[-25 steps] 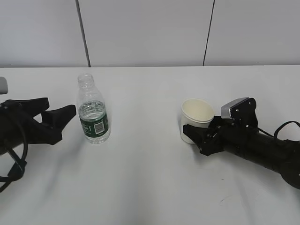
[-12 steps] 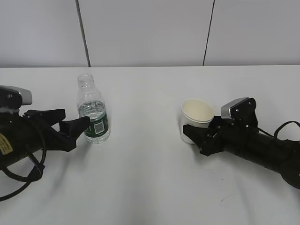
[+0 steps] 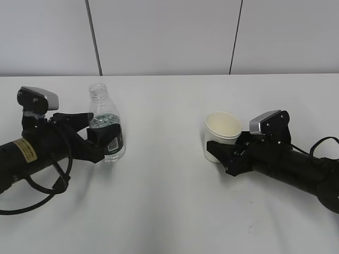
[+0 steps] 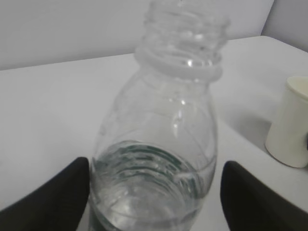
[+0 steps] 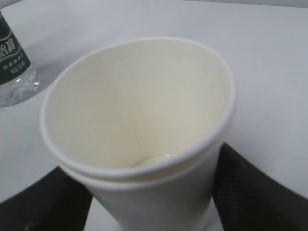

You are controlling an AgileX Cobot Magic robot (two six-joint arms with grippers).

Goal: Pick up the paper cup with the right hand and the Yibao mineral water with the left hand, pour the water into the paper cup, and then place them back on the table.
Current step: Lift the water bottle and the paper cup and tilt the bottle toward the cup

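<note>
The Yibao mineral water (image 3: 104,129), a clear capless bottle with a dark green label, stands on the white table (image 3: 169,211) at the left. My left gripper (image 3: 100,138) is open with a finger on each side of the bottle. In the left wrist view the bottle (image 4: 168,120) fills the gap; the left finger (image 4: 57,197) touches it and the right finger (image 4: 255,197) stands apart. The cream paper cup (image 3: 222,132) stands at the right, upright on the table. My right gripper (image 3: 220,151) is shut on it; in the right wrist view both fingers press the cup (image 5: 139,110).
A grey panelled wall runs behind the table's far edge. The cup also shows at the right edge of the left wrist view (image 4: 288,125), and the bottle at the top left of the right wrist view (image 5: 12,67). Bare table lies between the two arms.
My left arm has moved right until its open fingers straddle the bottle. The right arm and the cup have not moved.
</note>
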